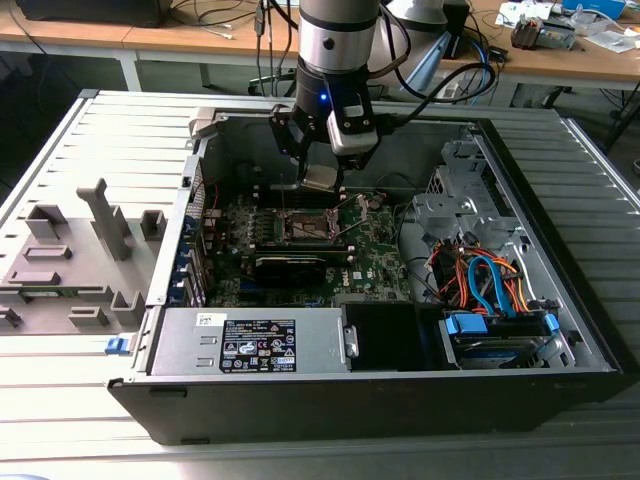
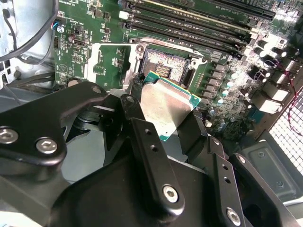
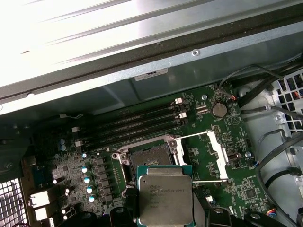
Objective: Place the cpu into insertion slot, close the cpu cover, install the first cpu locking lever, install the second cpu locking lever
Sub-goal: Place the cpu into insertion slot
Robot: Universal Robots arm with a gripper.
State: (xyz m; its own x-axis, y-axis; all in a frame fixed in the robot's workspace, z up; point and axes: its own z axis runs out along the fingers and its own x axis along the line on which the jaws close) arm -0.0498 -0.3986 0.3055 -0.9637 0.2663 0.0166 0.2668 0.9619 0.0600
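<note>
My gripper [image 1: 322,172] is shut on the cpu [image 1: 320,179], a flat square chip with a silvery top and green rim. In both wrist views the cpu [image 2: 165,104] [image 3: 164,198] sits between the black fingers [image 2: 142,137], held a little above the green circuit board and partly tilted. The insertion slot [image 2: 163,66] [image 3: 149,158] lies open just beyond the chip, its dark centre bare. The cpu cover [image 3: 208,156] [image 2: 106,61], a thin silvery frame, is swung open and lies beside the socket. In the exterior view the slot [image 1: 305,225] is below the gripper.
Long black memory slots [image 3: 137,125] run beside the socket. The computer case wall [image 3: 142,90] stands close behind. A power supply [image 1: 250,342] fills the case's front, and a drive cage with orange and blue cables [image 1: 490,280] is on the exterior view's right. Grey fixtures [image 1: 70,260] stand outside.
</note>
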